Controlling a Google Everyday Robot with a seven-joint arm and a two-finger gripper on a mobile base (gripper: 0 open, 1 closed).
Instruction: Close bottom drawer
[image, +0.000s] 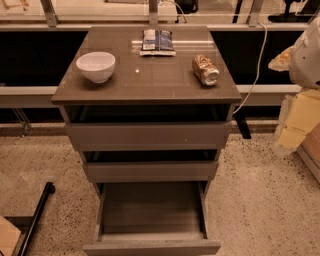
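Floor (260, 200): speckled, pale, around the cabinet on every visible side.
Cabinet (222, 125): grey-brown, three drawers stacked, seen from in front and above.
Surface (150, 80): the cabinet's flat top, carrying three small things.
Bottom drawer (150, 212): lowest of the three, pulled far out toward the camera; its deep box gapes and looks empty, and the plain front lies at the lower edge of the view.
Top drawer front (147, 135): wider and taller, a dark gap above it.
Middle drawer front (150, 171): narrower, also with a dark gap above.
White bowl (96, 66): upright at the surface's left.
Dark packet (156, 41): flat at the back, near the middle.
Can (206, 70): on its side at the right.
Tool: in view at the right edge, spread wide open.
Step in hand: judged as the approach; the drawer has not been touched.
Next move: bring the tool low to the handleless front, set it flat against the face near the middle, and push straight back.
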